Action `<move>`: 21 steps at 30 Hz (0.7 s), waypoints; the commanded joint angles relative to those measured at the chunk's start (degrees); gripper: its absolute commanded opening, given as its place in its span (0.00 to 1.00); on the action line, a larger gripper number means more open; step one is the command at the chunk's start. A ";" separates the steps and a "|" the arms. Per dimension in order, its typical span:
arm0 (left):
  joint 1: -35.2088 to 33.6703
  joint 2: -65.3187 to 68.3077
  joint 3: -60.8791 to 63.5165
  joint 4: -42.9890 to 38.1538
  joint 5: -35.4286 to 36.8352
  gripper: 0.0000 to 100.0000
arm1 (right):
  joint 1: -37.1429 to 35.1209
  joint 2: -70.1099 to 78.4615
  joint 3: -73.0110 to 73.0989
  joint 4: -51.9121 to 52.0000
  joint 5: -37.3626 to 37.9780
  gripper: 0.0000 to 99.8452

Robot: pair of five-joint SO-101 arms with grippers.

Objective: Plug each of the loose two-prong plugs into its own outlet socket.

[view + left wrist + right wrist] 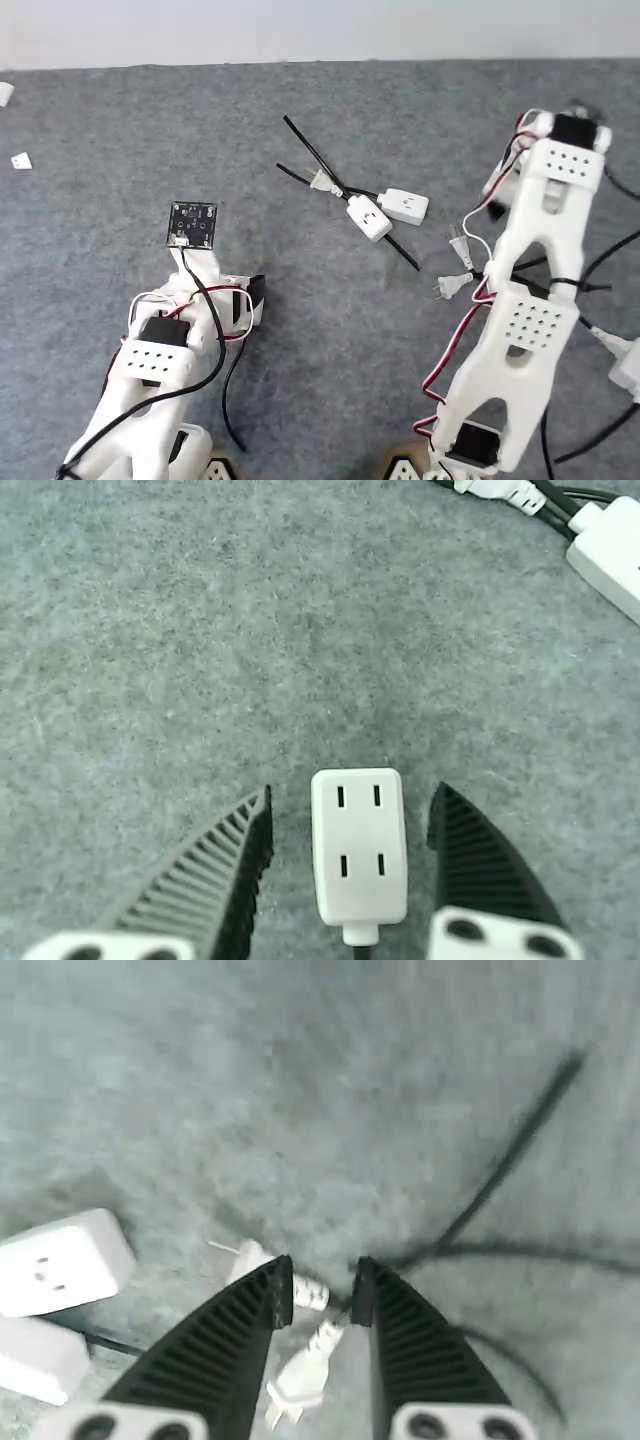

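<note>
Jaws of the left gripper (354,790), at the overhead frame's lower left, are spread either side of a white outlet block (358,845), not touching it. Right gripper (323,1265) jaws are narrowly parted above two loose plugs (457,285), seen right of centre.

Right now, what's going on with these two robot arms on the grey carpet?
The left end effector sits open around a white plastic socket block with two outlets, lying on the grey carpet, touching neither finger. The right end effector hangs open just over two small white two-prong plugs with thin cords. Nothing is gripped yet. Two more white socket blocks lie mid-table.
</note>
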 commanded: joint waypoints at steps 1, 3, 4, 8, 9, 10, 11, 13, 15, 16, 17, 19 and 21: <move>-0.35 -1.41 -0.57 -1.41 -0.70 0.24 | -2.24 -9.01 6.95 2.51 -3.43 0.14; -0.35 -1.41 -0.57 -1.41 -0.70 0.24 | -2.59 -14.29 11.78 2.24 -4.40 0.14; -0.35 -1.41 -0.57 -1.41 -0.70 0.24 | -3.03 -16.84 13.98 2.24 -4.48 0.14; -0.35 -1.41 -0.57 -1.41 -0.70 0.24 | -3.65 -24.22 23.03 0.48 -4.66 0.14; -0.35 -1.41 -0.57 -1.41 -0.70 0.24 | -3.65 -25.27 25.85 -0.48 -4.66 0.14; -0.35 -1.41 -0.57 -1.41 -0.70 0.24 | -3.65 -25.89 28.84 -1.45 -4.66 0.14; -0.35 -1.41 -0.57 -1.41 -0.70 0.24 | -3.65 -26.59 32.09 -2.51 -4.66 0.14; -0.35 -1.41 -0.57 -1.41 -0.70 0.24 | -3.65 -27.91 39.56 -5.14 -4.66 0.14; -0.35 -1.41 -0.57 -1.41 -0.79 0.24 | -3.30 -30.02 46.51 -9.10 -4.66 0.14; -0.26 -1.41 -0.57 -1.41 -0.79 0.24 | -3.21 -31.52 49.67 -11.30 -4.66 0.14; -0.26 -1.32 -0.57 -1.41 -0.88 0.24 | -3.21 -33.27 52.48 -13.32 -4.66 0.14; 0.09 -1.05 -0.48 -1.32 -2.90 0.24 | -3.56 -37.32 57.93 -16.92 -4.75 0.14; 0.35 -1.32 0.31 -1.41 -6.77 0.24 | -3.65 -41.45 62.42 -20.26 -6.68 0.14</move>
